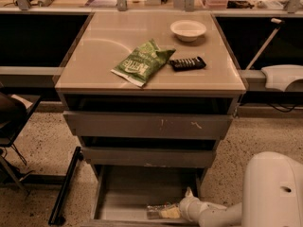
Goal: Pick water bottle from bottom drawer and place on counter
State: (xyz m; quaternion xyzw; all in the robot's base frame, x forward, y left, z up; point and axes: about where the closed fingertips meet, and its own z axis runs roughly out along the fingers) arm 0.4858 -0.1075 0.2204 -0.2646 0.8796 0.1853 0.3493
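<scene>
Gripper (pixel 182 209) at water bottle (pixel 162 212), bottom drawer (pixel 123 197), below counter's (pixel 94 74) front edge, near the middle; grip cannot be told; probably clamp squarely, lift outward

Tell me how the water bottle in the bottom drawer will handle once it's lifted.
The water bottle lies on its side on the flat floor of the bottom drawer, so it would probably roll if nudged. Its thin clear plastic looks likely to dent under a squeeze. Being small, it is probably light. The gripper is at its right end.
</scene>
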